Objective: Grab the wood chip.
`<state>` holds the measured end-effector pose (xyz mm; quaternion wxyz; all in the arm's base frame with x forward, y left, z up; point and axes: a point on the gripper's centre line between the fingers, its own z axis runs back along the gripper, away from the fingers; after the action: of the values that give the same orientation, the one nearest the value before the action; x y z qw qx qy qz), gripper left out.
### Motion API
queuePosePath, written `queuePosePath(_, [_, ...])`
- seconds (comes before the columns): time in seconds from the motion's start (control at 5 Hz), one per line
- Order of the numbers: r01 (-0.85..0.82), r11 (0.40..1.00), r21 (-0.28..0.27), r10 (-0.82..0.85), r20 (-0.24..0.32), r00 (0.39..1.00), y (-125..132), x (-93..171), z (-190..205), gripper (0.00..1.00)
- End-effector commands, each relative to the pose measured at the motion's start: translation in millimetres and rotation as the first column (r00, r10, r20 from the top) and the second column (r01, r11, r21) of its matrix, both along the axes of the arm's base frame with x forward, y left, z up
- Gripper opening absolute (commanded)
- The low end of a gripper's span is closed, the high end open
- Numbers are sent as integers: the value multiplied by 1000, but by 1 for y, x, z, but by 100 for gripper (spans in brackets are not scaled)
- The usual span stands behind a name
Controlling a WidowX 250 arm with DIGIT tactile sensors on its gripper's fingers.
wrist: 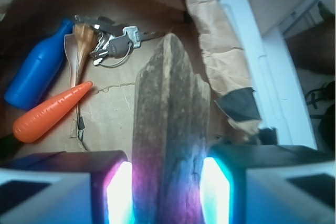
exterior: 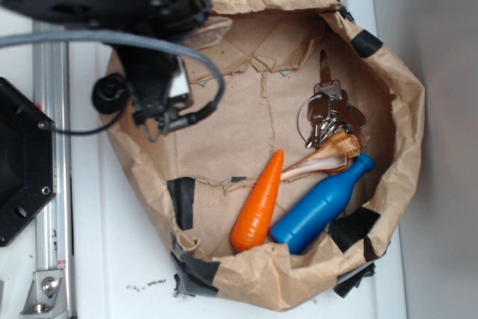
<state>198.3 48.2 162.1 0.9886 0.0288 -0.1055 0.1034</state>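
Observation:
The wood chip (wrist: 168, 103), a grey-brown rough sliver with a pointed end, fills the middle of the wrist view. My gripper (wrist: 167, 182) is shut on it, with a glowing pad pressed against each side. The chip's tip points toward the keys. In the exterior view my gripper (exterior: 160, 117) hangs over the left side of the brown paper bag (exterior: 403, 102), and the arm hides all but the chip's tip there.
Inside the bag lie an orange carrot (exterior: 259, 203), a blue bottle (exterior: 321, 203), a tan spiral seashell (exterior: 323, 158) and a bunch of keys (exterior: 328, 110). Black tape patches the crumpled bag rim. A metal rail (exterior: 48, 184) runs along the left.

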Motion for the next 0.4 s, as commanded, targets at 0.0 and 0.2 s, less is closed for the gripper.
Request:
queuePosePath(0.0, [-106,992,-63,102,-63,993,-3,17,9,0])
queuePosePath(0.2, [-149,988,-37,146,-84,986,-7,18,4,0])
